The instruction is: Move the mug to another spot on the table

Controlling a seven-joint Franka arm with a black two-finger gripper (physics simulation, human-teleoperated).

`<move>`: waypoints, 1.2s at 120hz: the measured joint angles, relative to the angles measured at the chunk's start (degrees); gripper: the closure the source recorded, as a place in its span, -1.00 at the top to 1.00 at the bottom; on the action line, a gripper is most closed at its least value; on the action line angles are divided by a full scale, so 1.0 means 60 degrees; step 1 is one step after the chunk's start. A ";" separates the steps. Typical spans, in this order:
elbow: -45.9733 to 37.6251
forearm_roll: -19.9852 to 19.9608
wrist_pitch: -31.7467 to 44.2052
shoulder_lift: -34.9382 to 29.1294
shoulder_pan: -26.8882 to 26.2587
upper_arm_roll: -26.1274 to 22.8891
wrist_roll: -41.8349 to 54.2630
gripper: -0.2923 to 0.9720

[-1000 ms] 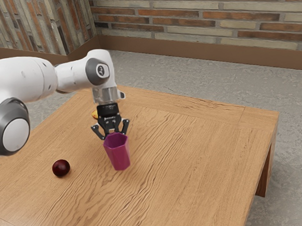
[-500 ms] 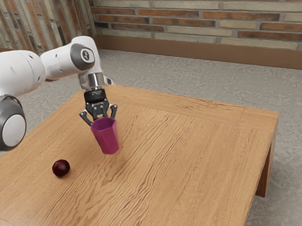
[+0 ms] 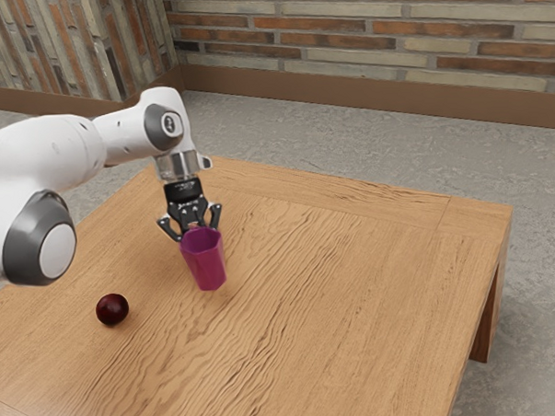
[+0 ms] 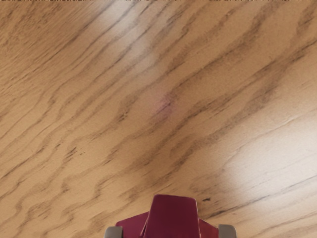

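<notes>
My claw point(image 3: 192, 226) is clamped on the rim of the magenta mug point(image 3: 204, 259), with a pad on each side of it. In the wrist view the mug point(image 4: 171, 218) sits right under the hand. It is held just above the desk point(image 3: 373, 287), near a dark red fruit point(image 3: 111, 309). I judge this to be the set-down step. Next comes a gentle lowering, then opening the claw and lifting straight up.

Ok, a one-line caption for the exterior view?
Franka gripper shut on the rim of a magenta mug at the wooden table, dark red fruit nearby.
</notes>
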 joint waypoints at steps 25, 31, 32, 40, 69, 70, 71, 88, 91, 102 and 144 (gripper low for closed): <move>-0.0228 -0.0009 0.0139 0.0100 -0.0059 0.0007 0.0055 -0.44; -0.0289 -0.0011 0.0159 0.0111 -0.0079 0.0009 0.0066 -0.44; -0.0298 -0.0011 0.0162 0.0112 -0.0081 0.0010 0.0068 -0.44; -0.0335 -0.0012 0.0182 0.0117 -0.0091 0.0010 0.0080 -0.43; -0.0463 -0.0023 0.0345 0.0128 -0.0157 0.0001 0.0107 -0.42; -0.0466 -0.0034 0.0354 0.0126 -0.0160 0.0000 0.0107 -0.42; -0.0468 -0.0046 0.0363 0.0125 -0.0164 -0.0001 0.0107 -0.41; -0.0534 -0.0209 0.0488 0.0118 -0.0186 0.0006 0.0107 -0.07; -0.0556 -0.0223 0.0507 0.0117 -0.0182 0.0005 0.0108 -0.01; -0.0615 -0.0253 0.0569 0.0104 -0.0174 0.0007 0.0112 0.17; -0.1567 -0.0149 0.0578 -0.1422 -0.0619 0.0390 0.0131 0.44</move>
